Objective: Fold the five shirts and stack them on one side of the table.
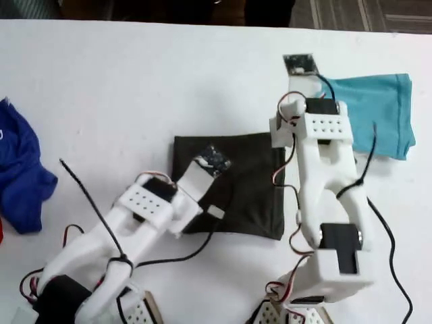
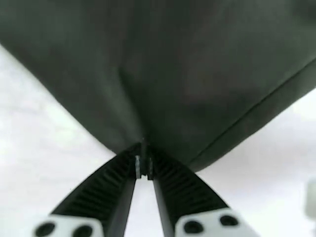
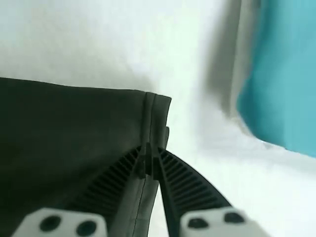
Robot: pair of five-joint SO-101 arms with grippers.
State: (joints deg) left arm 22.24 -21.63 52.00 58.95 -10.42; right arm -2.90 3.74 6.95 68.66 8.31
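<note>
White table (image 1: 135,81) surface spans the work area, and you have at least four shirts on it. The dark shirt (image 1: 250,182) lies near the middle as a rough rectangle, between the two arms.

The left gripper (image 2: 143,165) is clamped on that shirt's edge. In the left wrist view the fingertips meet with the fabric pinched between them, and a crease runs up from the pinch. The right gripper (image 3: 149,159) is likewise clenched on the same shirt, gripping the stitched hem just beside a corner. That corner is the one nearest the teal shirt (image 1: 378,115).

You cannot tell from these views whether either held edge is raised off the table.

The teal shirt lies folded at the far right of the table, apart from the dark one, with bare white surface between them. The blue shirt (image 1: 20,175) sits crumpled at the left edge, well apart from both.

The left arm (image 1: 135,216) comes in over the dark shirt's near left part. The right arm (image 1: 327,169) stands along its right side and partly overlaps the teal shirt in the high view.
</note>
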